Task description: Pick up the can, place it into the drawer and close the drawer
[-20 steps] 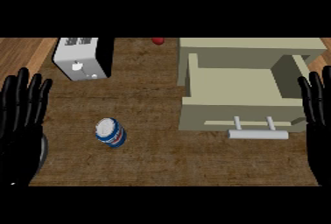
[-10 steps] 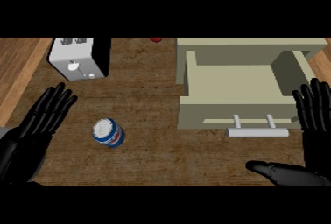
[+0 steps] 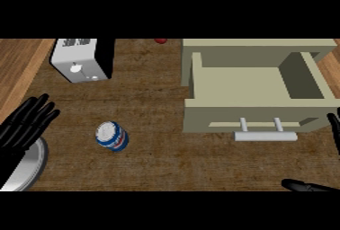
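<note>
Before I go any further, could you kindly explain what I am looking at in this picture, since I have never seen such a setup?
This is the view from a humanoid robot's head, looking steeply down at a wooden counter. The black shape at the left is its left hand, fingers straight, holding nothing. Of the right hand only a little shows at the right edge. On the counter stand a blue and white can, a white toaster and a beige cabinet whose drawer is pulled open, with a handle in front. A grey plate peeks in at lower left. A small red thing sits at the top.
</note>
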